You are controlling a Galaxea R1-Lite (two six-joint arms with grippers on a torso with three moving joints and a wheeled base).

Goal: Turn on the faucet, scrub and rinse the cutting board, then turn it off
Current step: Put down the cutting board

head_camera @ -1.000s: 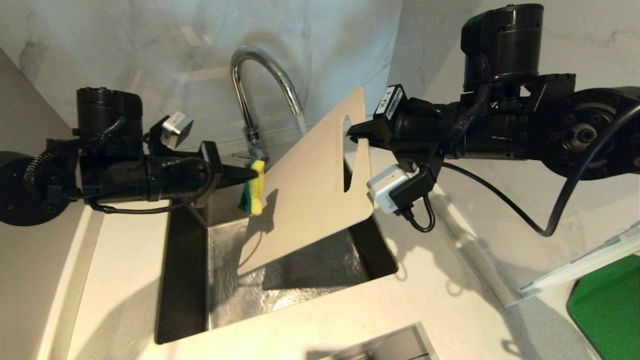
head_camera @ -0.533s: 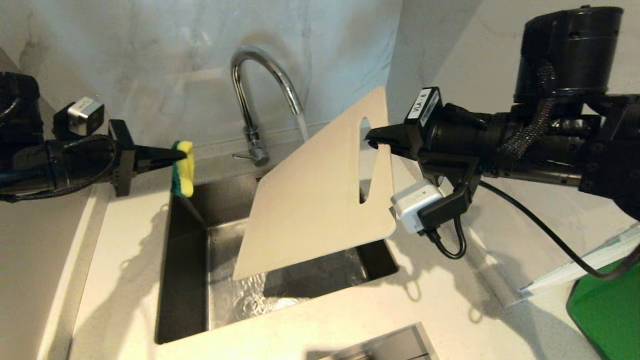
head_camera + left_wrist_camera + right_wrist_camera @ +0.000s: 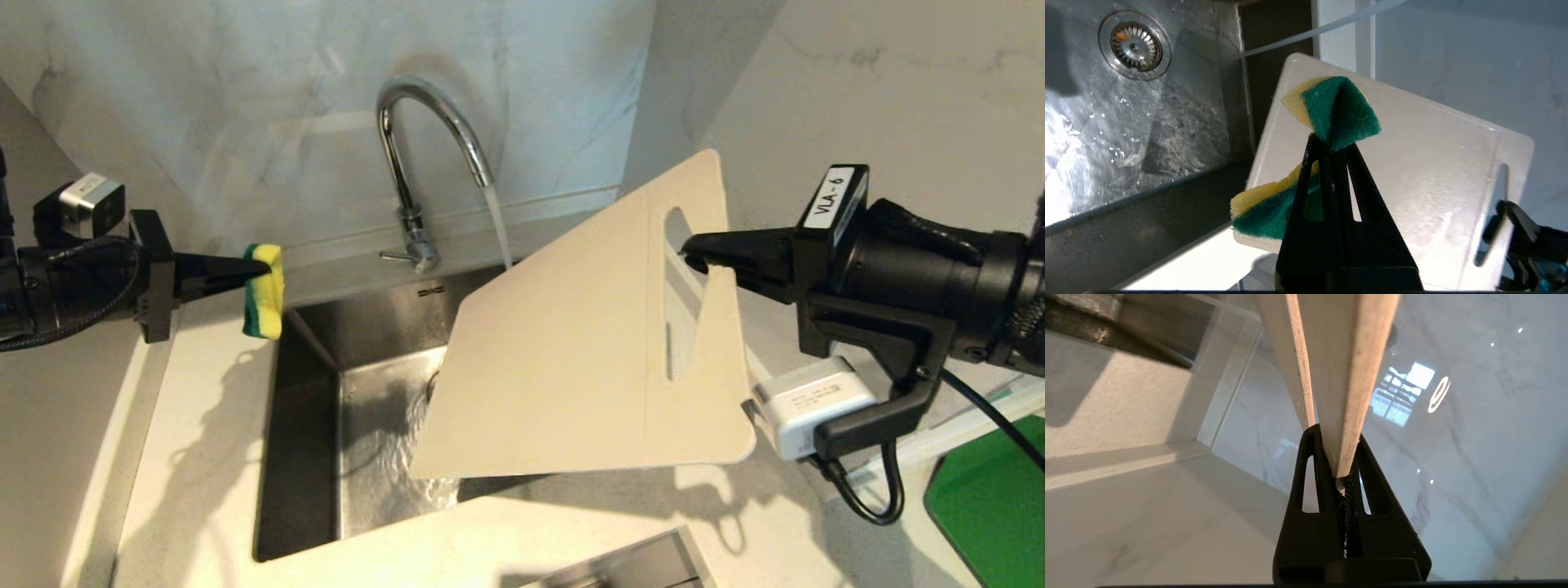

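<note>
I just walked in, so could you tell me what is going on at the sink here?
The right end effector holds the cutting board by its handle end, tilted above the sink. The faucet is running, its stream falling behind the board. The left end effector grips a yellow-green sponge at the sink's left edge, apart from the board.

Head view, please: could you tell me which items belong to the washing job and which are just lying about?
In use: faucet, running; cutting board in right gripper; sponge in left gripper; sink.
Lying about: green board.
</note>
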